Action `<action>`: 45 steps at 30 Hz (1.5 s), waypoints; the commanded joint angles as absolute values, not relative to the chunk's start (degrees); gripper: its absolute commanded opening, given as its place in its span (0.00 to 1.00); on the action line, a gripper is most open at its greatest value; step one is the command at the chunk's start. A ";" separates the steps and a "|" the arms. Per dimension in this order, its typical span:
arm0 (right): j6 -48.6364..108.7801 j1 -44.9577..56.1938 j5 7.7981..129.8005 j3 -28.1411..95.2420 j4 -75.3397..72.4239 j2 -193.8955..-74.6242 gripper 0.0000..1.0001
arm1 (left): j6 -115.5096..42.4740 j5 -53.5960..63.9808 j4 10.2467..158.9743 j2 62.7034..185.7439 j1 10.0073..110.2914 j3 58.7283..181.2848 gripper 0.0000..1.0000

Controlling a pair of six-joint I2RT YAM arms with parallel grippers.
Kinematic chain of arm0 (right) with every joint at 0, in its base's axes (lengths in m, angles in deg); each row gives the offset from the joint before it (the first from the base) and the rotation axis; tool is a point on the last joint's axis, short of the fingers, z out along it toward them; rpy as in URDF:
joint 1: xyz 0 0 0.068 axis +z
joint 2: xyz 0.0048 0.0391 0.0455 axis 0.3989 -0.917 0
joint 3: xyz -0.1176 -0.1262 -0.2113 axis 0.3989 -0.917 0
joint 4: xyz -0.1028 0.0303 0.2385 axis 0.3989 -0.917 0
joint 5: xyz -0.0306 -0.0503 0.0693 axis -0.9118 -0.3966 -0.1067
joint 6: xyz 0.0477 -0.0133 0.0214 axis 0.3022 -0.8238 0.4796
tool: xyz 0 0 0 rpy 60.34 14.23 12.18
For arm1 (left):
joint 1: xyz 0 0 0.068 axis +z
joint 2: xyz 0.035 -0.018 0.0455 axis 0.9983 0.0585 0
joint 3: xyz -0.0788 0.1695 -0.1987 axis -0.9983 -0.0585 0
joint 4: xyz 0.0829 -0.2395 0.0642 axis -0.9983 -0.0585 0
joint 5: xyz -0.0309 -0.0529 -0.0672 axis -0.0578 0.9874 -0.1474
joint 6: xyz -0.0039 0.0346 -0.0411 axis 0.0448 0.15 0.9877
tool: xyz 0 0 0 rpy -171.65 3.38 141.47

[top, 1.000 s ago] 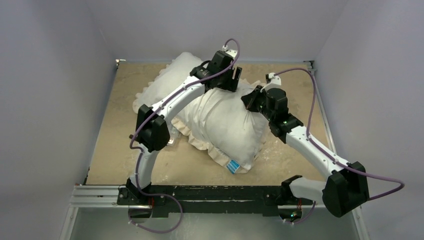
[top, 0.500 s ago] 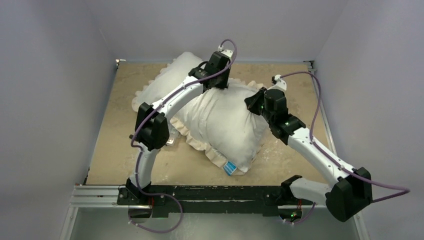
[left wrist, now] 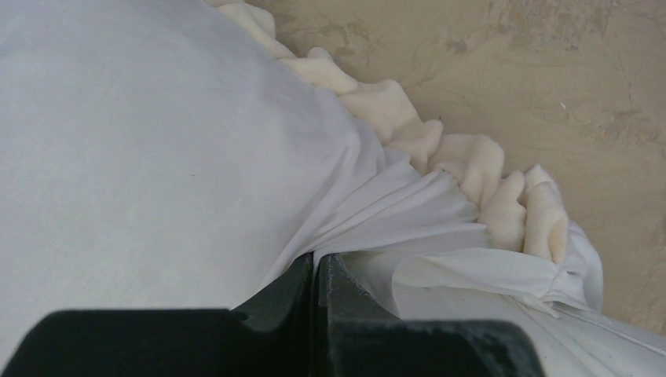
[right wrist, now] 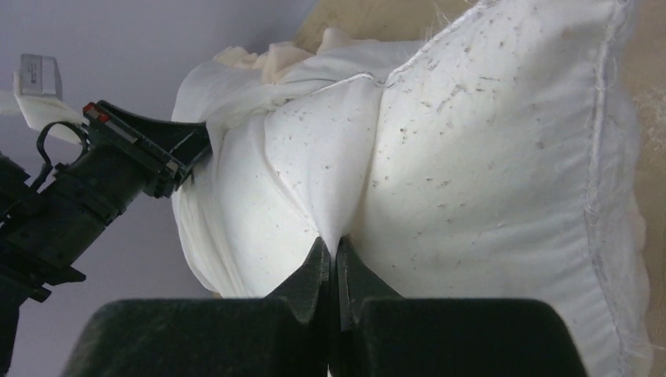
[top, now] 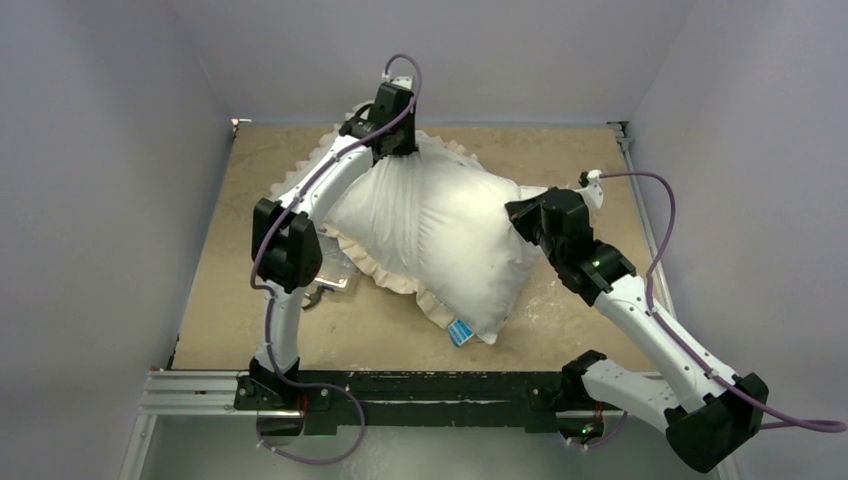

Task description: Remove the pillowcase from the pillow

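Left gripper [left wrist: 318, 265] had moved slightly left, pinching pillowcase [left wrist: 408, 208], right gripper [right wrist: 333, 255] pinching pillow [right wrist: 487, 157], scuffed tan tabletop [top: 235, 200], pale lilac walls [top: 100, 150]

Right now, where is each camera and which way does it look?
Top: above and behind the robot, looking down on the table; left arm and right arm show.
Left wrist: on the left arm, looking past its shut left gripper at the pillowcase.
Right wrist: on the right arm, looking past its shut right gripper at the pillow.
Shared: top and right wrist both show the left gripper.
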State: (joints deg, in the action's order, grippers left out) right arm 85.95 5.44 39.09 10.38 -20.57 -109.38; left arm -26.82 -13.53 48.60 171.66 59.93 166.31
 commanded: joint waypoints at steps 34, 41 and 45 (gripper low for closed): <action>62.90 -0.03 41.67 29.91 -19.60 -131.23 0.87 | -14.17 1.27 59.32 128.98 53.11 114.54 0.60; 69.45 9.56 44.75 26.38 -28.86 -126.18 0.99 | -10.51 2.38 63.07 124.36 51.55 107.06 0.60; 73.98 14.94 47.02 24.10 -32.06 -124.46 0.99 | -10.77 2.47 63.44 124.12 51.15 106.07 0.60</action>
State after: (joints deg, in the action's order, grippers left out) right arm 69.01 11.12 43.44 26.54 -26.73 -126.37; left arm -12.24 1.49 59.02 126.07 51.73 106.60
